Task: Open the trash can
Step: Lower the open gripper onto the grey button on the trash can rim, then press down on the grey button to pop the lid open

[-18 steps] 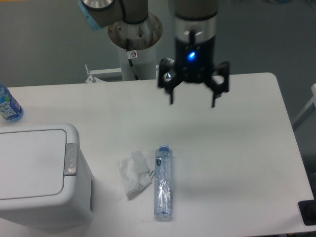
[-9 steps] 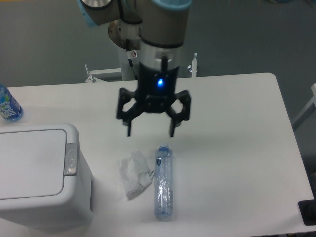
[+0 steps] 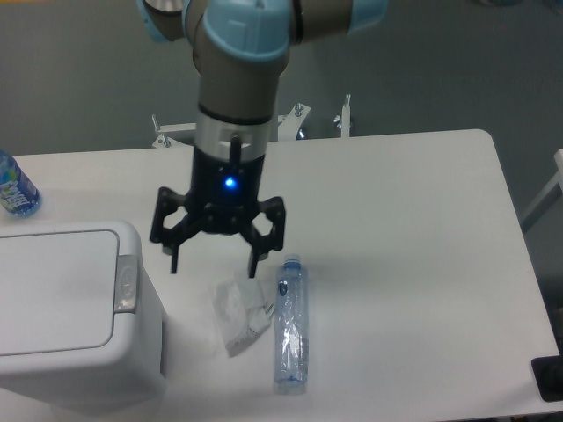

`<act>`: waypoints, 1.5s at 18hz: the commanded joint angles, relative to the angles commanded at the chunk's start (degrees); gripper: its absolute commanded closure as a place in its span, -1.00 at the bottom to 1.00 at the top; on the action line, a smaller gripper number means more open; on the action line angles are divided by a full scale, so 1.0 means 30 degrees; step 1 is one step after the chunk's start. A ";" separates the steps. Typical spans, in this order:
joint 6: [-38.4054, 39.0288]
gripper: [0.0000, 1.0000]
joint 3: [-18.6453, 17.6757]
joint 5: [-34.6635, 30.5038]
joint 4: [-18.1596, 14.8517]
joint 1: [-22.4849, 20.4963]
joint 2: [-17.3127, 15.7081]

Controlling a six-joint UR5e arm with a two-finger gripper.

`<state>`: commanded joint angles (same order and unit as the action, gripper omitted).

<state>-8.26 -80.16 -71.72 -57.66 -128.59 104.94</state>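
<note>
The trash can [image 3: 66, 308] is a big white boxy bin at the lower left of the table, lid flat and shut, with a small grey button strip [image 3: 127, 284] on its right rim. My gripper [image 3: 214, 264] hangs open above the table, just right of the bin's button edge and apart from it. Its two dark fingers point down with nothing between them, and a blue light glows on its body.
A crumpled white wrapper [image 3: 237, 309] lies right under the gripper. Beside the wrapper, an empty clear bottle [image 3: 291, 323] lies on its side. Another blue-labelled bottle [image 3: 14, 186] stands at the far left edge. The arm's base sits behind the table.
The gripper has swept from the table's back middle leftward and toward the front, coming lower, and now hangs close to the bin's right edge. It stayed open throughout.
</note>
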 joint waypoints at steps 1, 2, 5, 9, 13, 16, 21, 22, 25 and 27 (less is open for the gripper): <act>0.0000 -1.00 0.0000 0.0000 0.0000 0.0030 0.0001; 0.0000 -1.00 0.0000 0.0000 0.0000 0.0088 0.0059; 0.0000 -1.00 0.0000 -0.0029 0.0000 0.0293 0.0176; 0.0000 -1.00 -0.0059 -0.0059 0.0000 0.0498 0.0294; 0.0176 -1.00 -0.0088 -0.0059 0.0000 0.0587 0.0323; 0.0234 -1.00 -0.0088 -0.0088 0.0000 0.0645 0.0352; 0.0234 -1.00 -0.0088 -0.0088 0.0029 0.0675 0.0411; 0.0234 -1.00 -0.0088 -0.0088 0.0030 0.0675 0.0440; 0.0234 -1.00 -0.0088 -0.0117 0.0030 0.0704 0.0528; 0.0234 -1.00 -0.0088 -0.0117 0.0030 0.0704 0.0528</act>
<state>-7.56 -80.42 -72.07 -57.57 -126.47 106.52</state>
